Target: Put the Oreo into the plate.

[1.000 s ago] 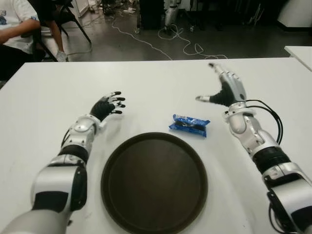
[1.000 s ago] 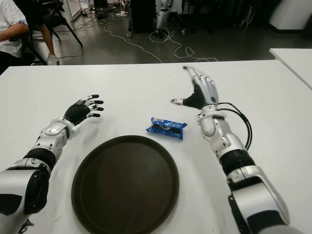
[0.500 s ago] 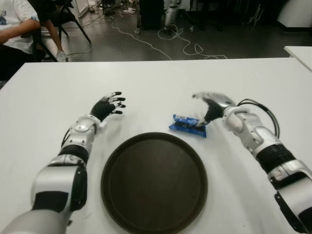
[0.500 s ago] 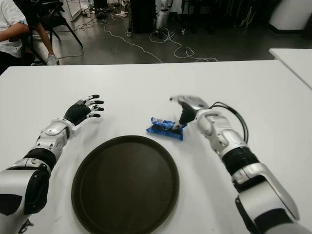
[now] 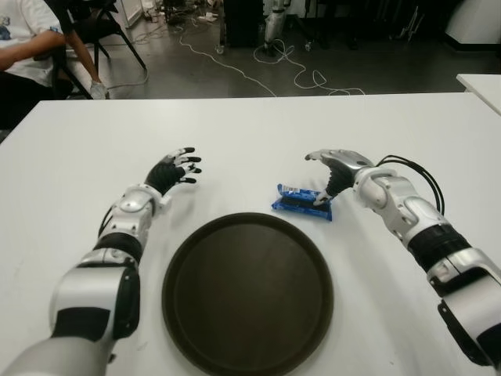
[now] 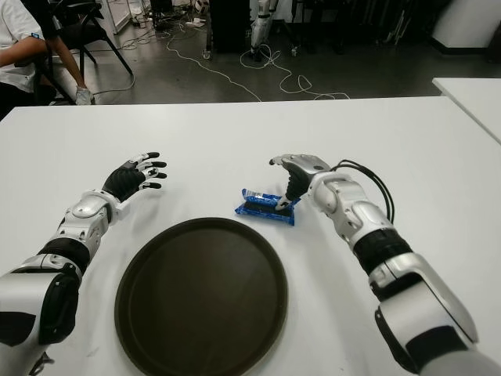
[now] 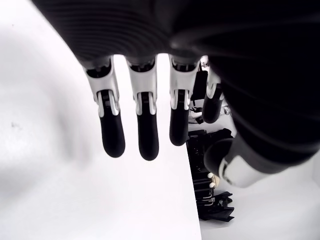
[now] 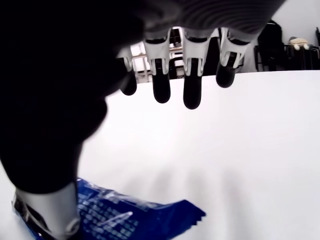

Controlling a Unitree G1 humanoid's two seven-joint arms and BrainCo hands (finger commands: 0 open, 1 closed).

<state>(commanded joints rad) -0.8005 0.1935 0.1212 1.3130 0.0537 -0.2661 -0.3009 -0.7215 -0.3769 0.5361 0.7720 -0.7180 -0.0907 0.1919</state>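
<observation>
The Oreo packet, blue and flat, lies on the white table just beyond the far right rim of the dark brown round plate. My right hand hovers palm down over the packet's right end. Its fingers stretch out straight past the packet, and the thumb tip touches the wrapper's top. Nothing is gripped. My left hand shows with fingers spread, on the table side left of the plate's far edge, holding nothing.
A seated person is at the back left beyond the table's far edge. Cables trail over the floor behind. A second white table's corner shows at the far right.
My right hand has swung down from a raised, upright pose and moved left over the packet; its thumb now touches the wrapper. The left hand and the packet have not moved.
</observation>
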